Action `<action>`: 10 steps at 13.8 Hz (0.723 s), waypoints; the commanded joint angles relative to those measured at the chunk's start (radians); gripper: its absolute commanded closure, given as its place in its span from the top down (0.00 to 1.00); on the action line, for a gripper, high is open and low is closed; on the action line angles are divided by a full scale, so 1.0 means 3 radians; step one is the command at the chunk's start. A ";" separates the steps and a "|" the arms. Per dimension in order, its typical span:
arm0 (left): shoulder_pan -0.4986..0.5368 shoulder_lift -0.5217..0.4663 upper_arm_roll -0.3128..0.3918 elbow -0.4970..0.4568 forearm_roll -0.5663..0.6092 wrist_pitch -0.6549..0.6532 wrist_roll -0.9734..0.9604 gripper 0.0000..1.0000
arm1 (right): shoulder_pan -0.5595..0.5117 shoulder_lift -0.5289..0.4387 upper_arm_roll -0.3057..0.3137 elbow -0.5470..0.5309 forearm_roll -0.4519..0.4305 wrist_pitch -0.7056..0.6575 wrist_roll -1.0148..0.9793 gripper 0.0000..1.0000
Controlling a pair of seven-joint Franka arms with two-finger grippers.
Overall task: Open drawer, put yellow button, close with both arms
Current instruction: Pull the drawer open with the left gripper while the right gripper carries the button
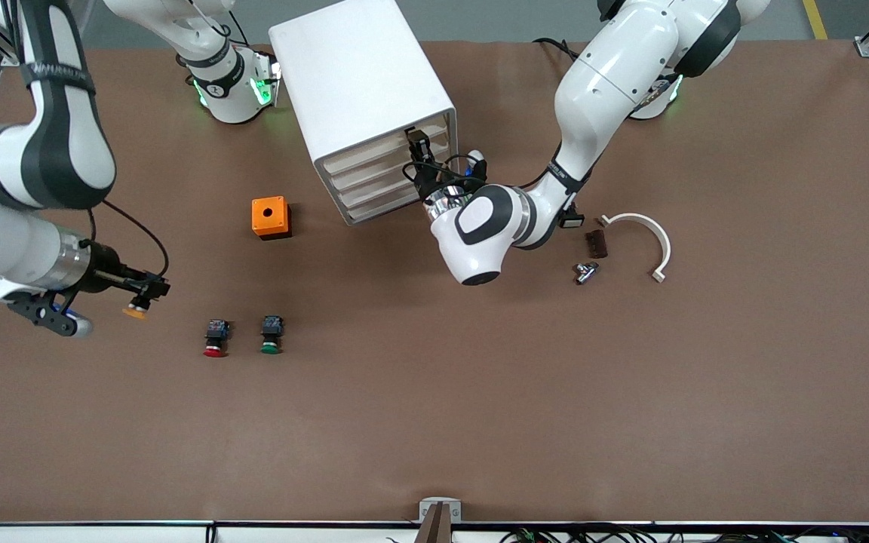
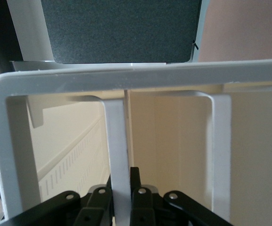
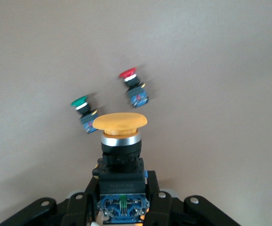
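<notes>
There are three push-buttons: the yellow button [image 3: 120,136], one red-capped button [image 1: 215,338] and one green-capped button [image 1: 271,335]. The white cabinet [image 1: 359,75] has four drawers stacked in it, and what is inside them cannot be seen. One small orange box [image 1: 271,217] stands near the cabinet, toward the right arm's end of the table.

The yellow button sits between the jaws of the right gripper [image 1: 142,296], which are closed on its black body; the yellow cap points out past the fingertips. This gripper is over bare table near the red-capped button.

The left gripper [image 1: 421,154] is at the front of the cabinet. In the left wrist view its jaws are nearly closed, one on each side of a thin white upright of the drawer [image 2: 118,155] front, pinching it
</notes>
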 commanded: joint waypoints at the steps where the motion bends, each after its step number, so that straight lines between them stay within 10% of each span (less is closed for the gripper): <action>1: 0.0008 -0.0031 0.0087 -0.0009 -0.0043 0.0033 -0.0108 0.06 | 0.0263 -0.0216 -0.0019 -0.0069 0.0052 -0.0081 0.0565 0.00; 10: 0.0442 -0.0011 0.0107 0.0062 -0.0119 0.0038 -0.0108 0.09 | 0.1418 -0.0288 -0.0019 -0.0079 0.0052 0.0092 0.2611 0.00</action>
